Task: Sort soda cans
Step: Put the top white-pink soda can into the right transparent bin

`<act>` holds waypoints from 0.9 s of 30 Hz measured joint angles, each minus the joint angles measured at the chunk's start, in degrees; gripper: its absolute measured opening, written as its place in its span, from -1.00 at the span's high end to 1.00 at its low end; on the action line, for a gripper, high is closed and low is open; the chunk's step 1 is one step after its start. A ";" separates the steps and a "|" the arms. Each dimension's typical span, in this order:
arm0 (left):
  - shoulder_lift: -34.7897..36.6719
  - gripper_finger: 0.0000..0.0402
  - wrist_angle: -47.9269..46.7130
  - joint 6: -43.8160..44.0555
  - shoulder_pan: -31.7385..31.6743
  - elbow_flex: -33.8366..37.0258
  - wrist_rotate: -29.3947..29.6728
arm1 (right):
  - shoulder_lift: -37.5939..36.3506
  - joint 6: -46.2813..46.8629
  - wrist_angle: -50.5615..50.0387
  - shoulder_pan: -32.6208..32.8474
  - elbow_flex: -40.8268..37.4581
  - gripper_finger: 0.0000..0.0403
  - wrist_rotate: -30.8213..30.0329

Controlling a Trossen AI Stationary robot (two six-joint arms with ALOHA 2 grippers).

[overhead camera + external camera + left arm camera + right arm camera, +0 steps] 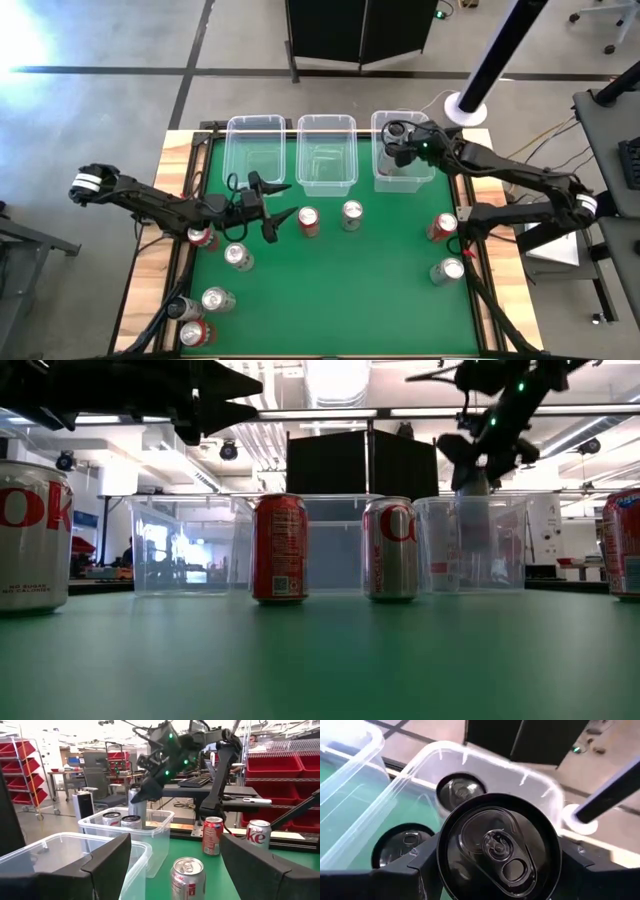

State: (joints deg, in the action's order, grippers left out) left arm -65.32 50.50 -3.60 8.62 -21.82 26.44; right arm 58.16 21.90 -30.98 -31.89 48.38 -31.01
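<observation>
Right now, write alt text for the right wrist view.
The right gripper holds a dark can top-up over a clear plastic bin. Two more dark cans already stand inside the bin.

Three clear plastic bins (325,150) are counted along the far edge of the bench (340,300). Nine soda cans (308,221) are seen standing on the green surface. Three dark cans (500,850) are counted at the right-hand bin, one of them held above it.
</observation>
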 joint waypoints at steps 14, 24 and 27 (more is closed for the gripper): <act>1.25 -0.43 1.01 -3.97 -2.19 -0.78 -0.02 | 7.22 -3.43 9.66 -5.69 -3.72 -0.22 6.05; 1.60 -0.43 -5.11 -5.53 -2.86 -4.75 -1.67 | 9.89 -2.62 10.50 -6.09 -3.74 -0.22 6.16; 1.57 -0.43 -5.21 -4.76 -3.08 -4.79 -1.66 | 9.83 -3.16 10.58 -6.53 -3.74 -0.22 6.19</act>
State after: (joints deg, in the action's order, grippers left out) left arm -63.75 45.29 -8.36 5.54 -26.61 24.77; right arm 67.99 18.74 -20.40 -38.42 44.64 -24.82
